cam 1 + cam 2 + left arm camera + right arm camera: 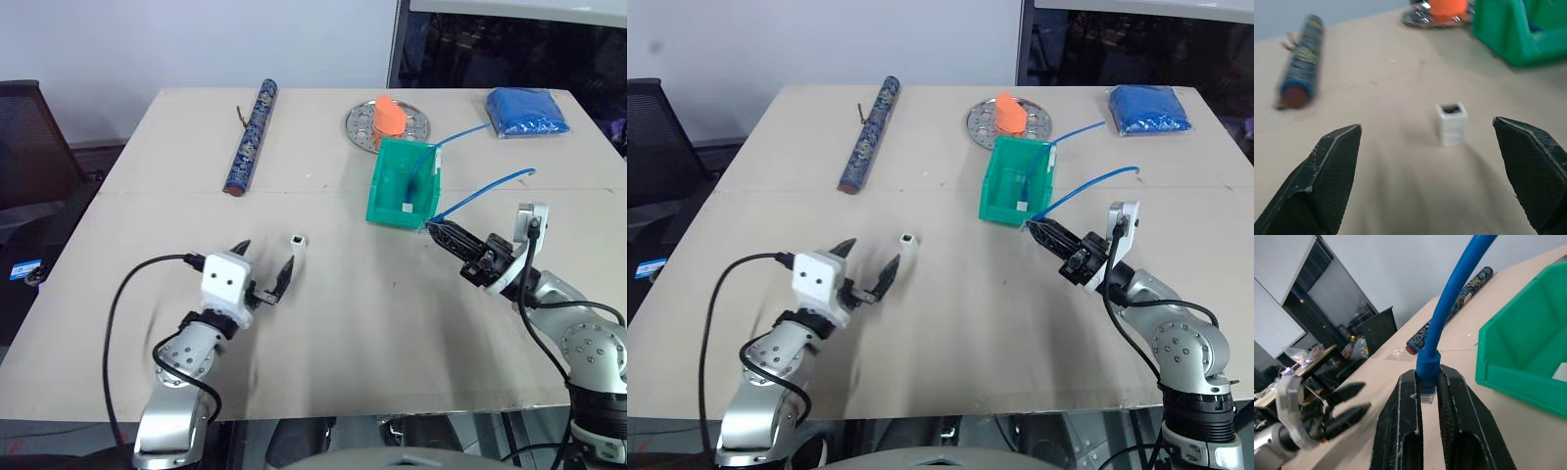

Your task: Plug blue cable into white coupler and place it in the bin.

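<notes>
Not yet plugged: coupler (298, 241) standing loose left of bin (405, 183), just ahead of spread left gripper (262, 271); right gripper (1429, 399) pinching cable (1449, 298) plug.

A patterned tube (251, 135), metal plate (364, 129) with orange object (389, 115), blue cloth (527, 111).

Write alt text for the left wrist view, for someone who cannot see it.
A small white coupler stands upright on the tan table, socket up, ahead of the open left hand. Behind lie a dark patterned tube, a green bin and a metal plate.
</notes>
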`<state>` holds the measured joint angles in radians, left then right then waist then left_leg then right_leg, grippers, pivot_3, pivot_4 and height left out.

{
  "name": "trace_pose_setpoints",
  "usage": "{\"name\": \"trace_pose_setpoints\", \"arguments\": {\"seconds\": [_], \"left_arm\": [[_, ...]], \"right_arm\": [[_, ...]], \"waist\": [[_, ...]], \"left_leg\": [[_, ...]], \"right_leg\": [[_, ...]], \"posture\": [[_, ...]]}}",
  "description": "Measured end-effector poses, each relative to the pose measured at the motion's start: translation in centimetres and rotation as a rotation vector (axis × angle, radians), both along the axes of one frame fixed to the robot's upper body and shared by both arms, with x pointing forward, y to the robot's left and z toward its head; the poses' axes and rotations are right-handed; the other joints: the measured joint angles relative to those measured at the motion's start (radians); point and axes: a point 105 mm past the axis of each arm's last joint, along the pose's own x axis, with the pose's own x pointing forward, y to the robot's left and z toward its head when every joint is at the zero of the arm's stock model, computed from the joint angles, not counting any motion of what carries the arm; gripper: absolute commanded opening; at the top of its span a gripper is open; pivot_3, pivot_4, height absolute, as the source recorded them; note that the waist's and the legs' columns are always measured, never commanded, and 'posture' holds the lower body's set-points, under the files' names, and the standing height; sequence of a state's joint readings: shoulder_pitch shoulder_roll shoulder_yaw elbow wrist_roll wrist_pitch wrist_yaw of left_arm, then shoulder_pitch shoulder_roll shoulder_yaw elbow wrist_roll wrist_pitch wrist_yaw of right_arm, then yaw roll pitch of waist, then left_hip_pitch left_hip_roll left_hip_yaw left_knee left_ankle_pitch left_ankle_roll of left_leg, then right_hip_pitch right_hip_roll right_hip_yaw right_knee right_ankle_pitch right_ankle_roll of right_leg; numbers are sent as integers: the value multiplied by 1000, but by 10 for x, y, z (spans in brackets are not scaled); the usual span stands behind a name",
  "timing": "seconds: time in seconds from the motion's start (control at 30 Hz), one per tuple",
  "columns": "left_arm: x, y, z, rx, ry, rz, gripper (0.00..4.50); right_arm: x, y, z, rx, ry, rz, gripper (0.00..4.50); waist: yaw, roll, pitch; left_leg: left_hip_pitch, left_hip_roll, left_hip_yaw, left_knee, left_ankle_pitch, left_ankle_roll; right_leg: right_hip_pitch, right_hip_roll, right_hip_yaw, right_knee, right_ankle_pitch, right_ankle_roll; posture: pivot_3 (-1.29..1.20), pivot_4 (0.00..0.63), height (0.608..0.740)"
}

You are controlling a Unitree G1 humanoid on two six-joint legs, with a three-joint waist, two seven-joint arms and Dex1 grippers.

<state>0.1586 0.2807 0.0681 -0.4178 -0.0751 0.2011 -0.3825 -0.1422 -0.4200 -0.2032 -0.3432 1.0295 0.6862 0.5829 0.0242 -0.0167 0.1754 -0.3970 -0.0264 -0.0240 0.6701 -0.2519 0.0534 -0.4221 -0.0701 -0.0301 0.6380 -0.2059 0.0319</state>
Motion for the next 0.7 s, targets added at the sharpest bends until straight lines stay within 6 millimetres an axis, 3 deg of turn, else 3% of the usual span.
{"name": "trace_pose_setpoints", "arguments": {"seconds": [0.07,0.33,0.43,0.63,0.7], "left_arm": [[9,1,-12,-3,31,18,4413],[38,-8,-19,-2,22,-3,4413],[45,-14,-18,5,4,-24,3646],[52,-19,-17,10,-19,-41,752],[57,-21,-16,14,-22,-54,530]], "right_arm": [[0,-1,0,-6,0,-5,0],[2,-2,-3,-21,-6,-33,0],[1,-1,-4,-16,-3,-40,0],[-3,0,-7,-14,-1,-57,0],[-3,2,-8,-14,-1,-52,0]], "waist": [[-2,0,0],[-8,0,0],[-8,0,0],[-3,1,0],[-2,1,0]], "left_leg": [[0,1,-1,0,0,0],[-1,1,-1,-1,0,0],[-1,1,-1,-1,0,0],[0,1,-1,0,0,0],[0,1,-1,0,0,0]], "right_leg": [[0,1,-1,0,2,1],[0,1,-3,0,4,2],[0,1,-3,0,4,2],[0,0,-3,0,3,3],[0,0,-3,0,3,4]], "posture": [[0,150,740],[0,150,740],[0,150,740],[0,150,740],[0,150,740]]}}
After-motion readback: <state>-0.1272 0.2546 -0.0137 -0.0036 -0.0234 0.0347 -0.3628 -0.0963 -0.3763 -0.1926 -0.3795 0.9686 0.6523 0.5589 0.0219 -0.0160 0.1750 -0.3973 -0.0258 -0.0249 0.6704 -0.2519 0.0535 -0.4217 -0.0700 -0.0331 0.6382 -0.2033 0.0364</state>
